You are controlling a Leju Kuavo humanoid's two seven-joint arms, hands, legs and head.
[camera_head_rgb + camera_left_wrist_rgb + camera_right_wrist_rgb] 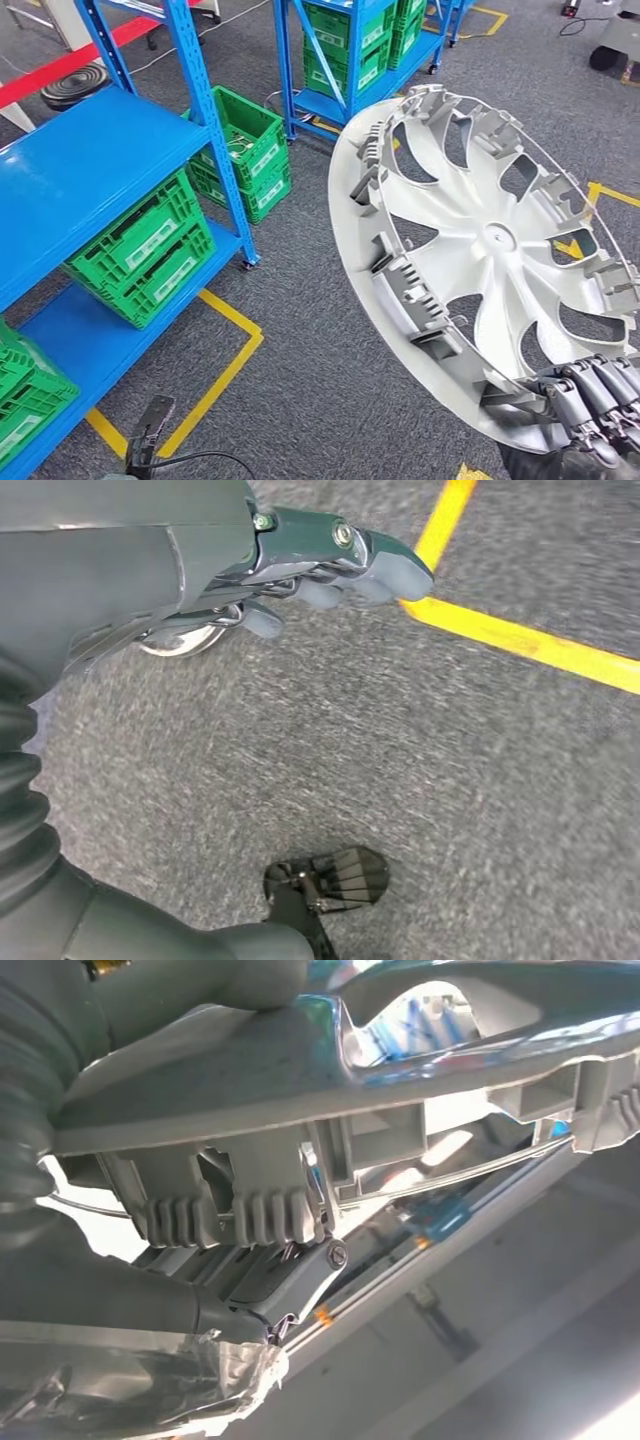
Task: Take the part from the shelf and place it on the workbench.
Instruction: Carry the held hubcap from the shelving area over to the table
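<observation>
A large silver wheel cover (483, 240) with curved spokes and grey clips on its back hangs tilted in the air on the right of the head view. My right hand (589, 400) grips its lower rim, dark fingers wrapped over the edge. The right wrist view looks along the cover's ribbed grey back (302, 1150) from close up. My left hand (317, 560) hangs over the grey floor with its fingers stretched out and nothing in them. The blue shelf (83, 170) stands at the left.
Green crates (147, 250) sit on the blue shelf's lower board, more green crates (249, 150) on the floor behind it and on a second blue rack (355, 50). Yellow tape lines (219, 370) mark the grey carpet floor.
</observation>
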